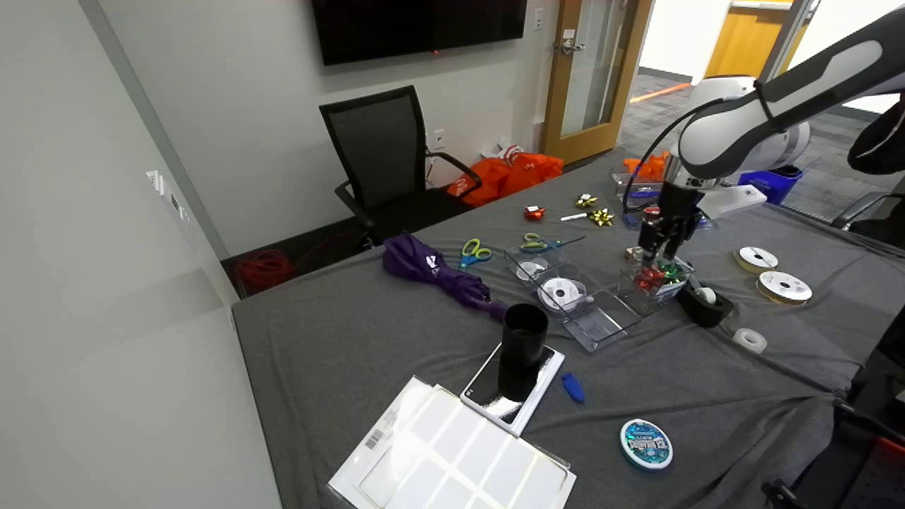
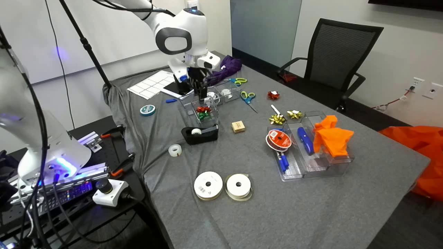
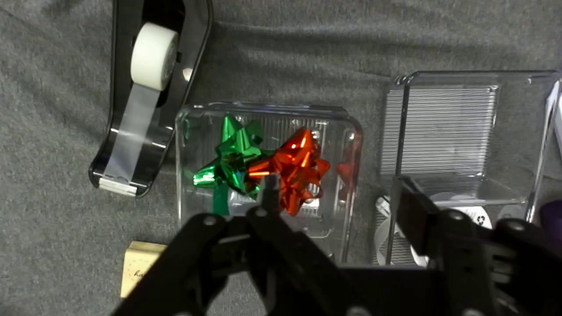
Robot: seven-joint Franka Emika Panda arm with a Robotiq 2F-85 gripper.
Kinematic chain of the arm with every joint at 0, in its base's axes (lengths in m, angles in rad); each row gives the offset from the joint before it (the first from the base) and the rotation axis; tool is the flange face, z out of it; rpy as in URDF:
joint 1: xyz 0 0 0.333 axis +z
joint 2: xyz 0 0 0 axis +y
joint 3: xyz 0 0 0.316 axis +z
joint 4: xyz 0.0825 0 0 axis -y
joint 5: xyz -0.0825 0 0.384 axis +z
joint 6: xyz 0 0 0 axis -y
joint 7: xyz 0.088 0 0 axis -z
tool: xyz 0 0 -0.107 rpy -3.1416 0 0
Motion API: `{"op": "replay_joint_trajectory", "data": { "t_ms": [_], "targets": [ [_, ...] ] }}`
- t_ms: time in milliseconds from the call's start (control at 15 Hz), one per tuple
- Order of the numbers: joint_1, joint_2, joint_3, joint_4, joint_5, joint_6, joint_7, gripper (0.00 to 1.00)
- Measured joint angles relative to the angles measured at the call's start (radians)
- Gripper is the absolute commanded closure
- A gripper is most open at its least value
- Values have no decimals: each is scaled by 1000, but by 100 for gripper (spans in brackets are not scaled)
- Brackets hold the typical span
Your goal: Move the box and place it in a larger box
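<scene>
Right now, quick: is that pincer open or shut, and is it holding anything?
Pincer: open, jaws apart, holding nothing.

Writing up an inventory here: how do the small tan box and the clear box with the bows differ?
The tan box is opaque; the clear box is see-through. The tan box looks plainly smaller than the clear box. The tan box shows dark lettering on top, while the clear box shows a red bow and a green bow inside. Both have a roughly rectangular outline and stand on the grey cloth.
</scene>
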Motion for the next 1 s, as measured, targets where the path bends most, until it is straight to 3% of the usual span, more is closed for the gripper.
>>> {"op": "replay_joint_trajectory", "data": {
  "t_ms": [400,733,1000],
  "targets": [
    [31,-27,-15,-16,-164,-5,83,0],
    [93,-17,-88,-15,-447,-33,337,0],
    [136,1,-101,-3,-556,-80,490,0]
  ]
}}
